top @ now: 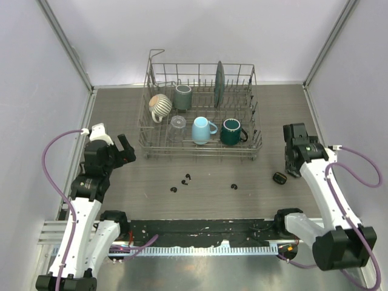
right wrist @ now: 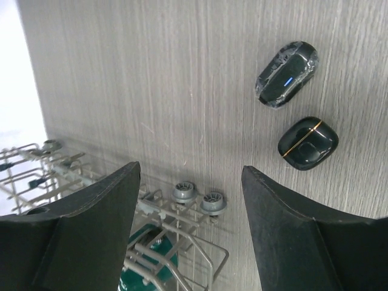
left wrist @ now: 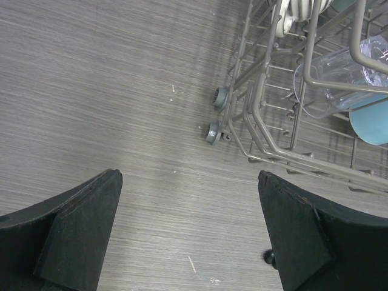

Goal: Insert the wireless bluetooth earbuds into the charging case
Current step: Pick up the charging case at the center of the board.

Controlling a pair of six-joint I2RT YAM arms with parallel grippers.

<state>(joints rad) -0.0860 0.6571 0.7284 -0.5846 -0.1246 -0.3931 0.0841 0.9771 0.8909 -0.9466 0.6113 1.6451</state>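
Wood-grain surface [top: 151,176], grey, between pale walls [top: 200,30]. Wire dish rack [top: 200,155] holds a striped mug [top: 160,104], grey mug [top: 183,96], clear glass [top: 177,122], light blue mug [top: 201,130], dark teal mug [top: 231,131] — plus an upright plate [top: 219,77]. Four earbuds [top: 233,186] lie before the rack; charging case [top: 279,177] off its front right corner. Both the left fingers [left wrist: 73,230] and right fingers [right wrist: 91,224] gape, empty.

The grey table [top: 151,176] bears a dish rack [top: 163,150], four black earbuds [top: 233,186] and two dark cases [right wrist: 307,143].

Text, brands, numbers: none legible on any item. Marks: a short blue indicator bar on the glossy dark case [right wrist: 287,74] farther from the rack [right wrist: 183,193], and a gold line across the other case.
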